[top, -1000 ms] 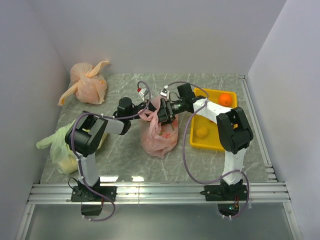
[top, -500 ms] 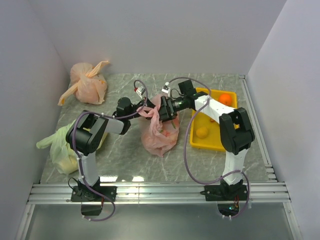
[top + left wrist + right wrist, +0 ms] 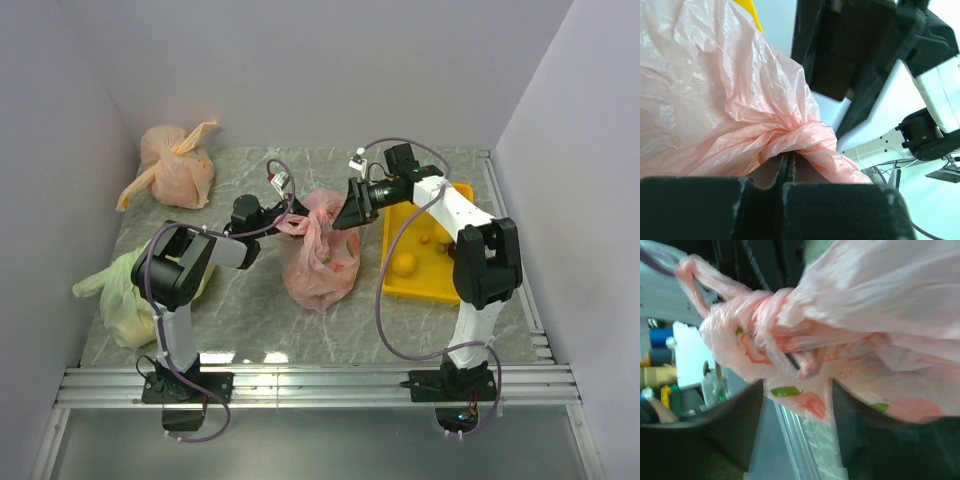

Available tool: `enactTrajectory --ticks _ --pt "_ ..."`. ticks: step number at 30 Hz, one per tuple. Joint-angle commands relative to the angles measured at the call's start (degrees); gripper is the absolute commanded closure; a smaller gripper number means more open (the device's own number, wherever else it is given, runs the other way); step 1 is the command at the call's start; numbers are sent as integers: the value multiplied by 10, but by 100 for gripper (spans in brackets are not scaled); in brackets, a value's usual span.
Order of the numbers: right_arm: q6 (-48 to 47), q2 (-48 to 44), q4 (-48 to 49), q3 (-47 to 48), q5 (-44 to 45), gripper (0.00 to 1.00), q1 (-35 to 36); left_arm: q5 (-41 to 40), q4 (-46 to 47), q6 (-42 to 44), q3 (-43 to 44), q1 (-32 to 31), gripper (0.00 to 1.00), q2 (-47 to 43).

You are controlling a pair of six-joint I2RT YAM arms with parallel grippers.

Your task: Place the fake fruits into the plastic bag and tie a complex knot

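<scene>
Plastic bag [image 3: 318, 268], pink and crinkly, is seen lying near the middle of the bench [image 3: 250, 320], between the two arms and just left of a yellow tray [image 3: 440, 285]. Its mouth is gathered into the knot [image 3: 772, 332], a twisted bunch of pink strips from which a looped loose end [image 3: 692, 275] sticks out. Red and green shapes are visible at the film below the knot; whether they are printed or lie inside cannot be told. The left hand [image 3: 789, 167] is pressed together on a twisted pink strip at the bag's top, and the film is pulled taut from that pinch. The right hand [image 3: 797, 390] is about half open, with nothing pinched; its fingers [image 3: 715, 440] are held either side of the bag's upper part, just beside the knot. An orange fruit [image 3: 405, 264] is left in the tray, with smaller pieces [image 3: 426, 238] beyond it. An orange-peach tied bag [image 3: 178, 165] is set at the far left corner, and a yellow-green bag [image 3: 122, 295] lies beside the left arm's base.
</scene>
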Motion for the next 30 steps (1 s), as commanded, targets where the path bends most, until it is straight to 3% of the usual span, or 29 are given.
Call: enactTrajectory --ticks 1,3,11,15,18,30 --pt "111 -25 112 -15 -28 51 -17 15 48 10 10 2 99 -17" --pt "126 -18 115 -9 -28 59 -15 16 44 11 12 1 99 -15" --pt "186 -12 185 -25 16 66 -14 17 42 17 15 0 100 -11" --pt "145 -4 152 -1 37 48 -5 18 27 26 18 -2 100 -11" --pt "126 -6 138 -3 41 44 2 18 23 28 23 -3 99 -8" --pt "63 -18 93 -8 74 43 28 22 -2 41 25 -5 100 -11"
